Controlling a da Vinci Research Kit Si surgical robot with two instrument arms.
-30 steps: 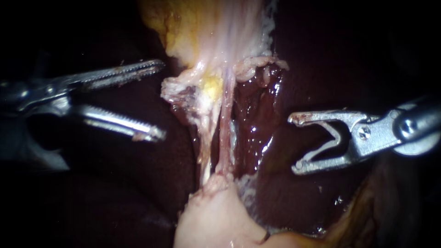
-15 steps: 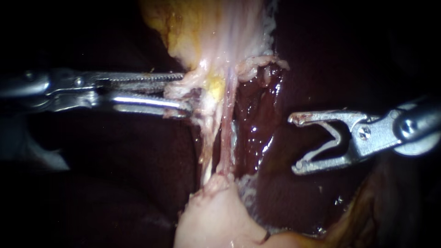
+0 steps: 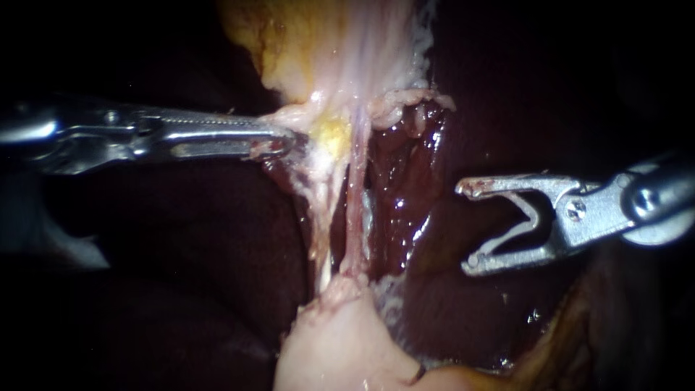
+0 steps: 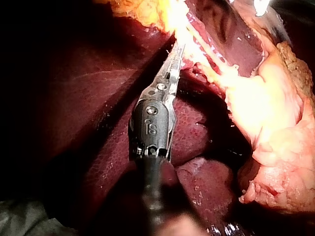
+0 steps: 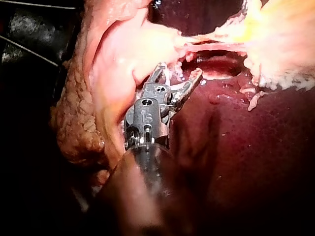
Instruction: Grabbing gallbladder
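My left instrument's end effector (image 3: 282, 139) is pressed together on a frayed, pale flap at the lower edge of the gallbladder (image 3: 340, 51). Both jaws lie nearly flat against each other with the tissue pinched between them. The left wrist view agrees: the slim toothed jaws of the left instrument (image 4: 177, 51) run into the bright yellow-white tissue, their tips buried in it. The gallbladder is the pale, fatty mass at the top middle of the endoscope view, just past the jaw tips. From it a pale tube (image 3: 323, 217) and a redder tube (image 3: 355, 210) run down side by side to a pink lump of tissue (image 3: 340, 340) at the lower edge. Dark, glistening liver (image 3: 405, 188) lies behind and around all of this. My right instrument's end effector (image 3: 467, 226) is spread wide and holds nothing. It hangs over the liver, well apart from the tubes, with its open mouth facing them. The right wrist view shows the same open jaws (image 5: 178, 71), near the pale tissue but not closed on it. As I judge it, the grab itself looks made. What seems left is proving the hold is firm and drawing the gallbladder aside to put the tubes under tension.
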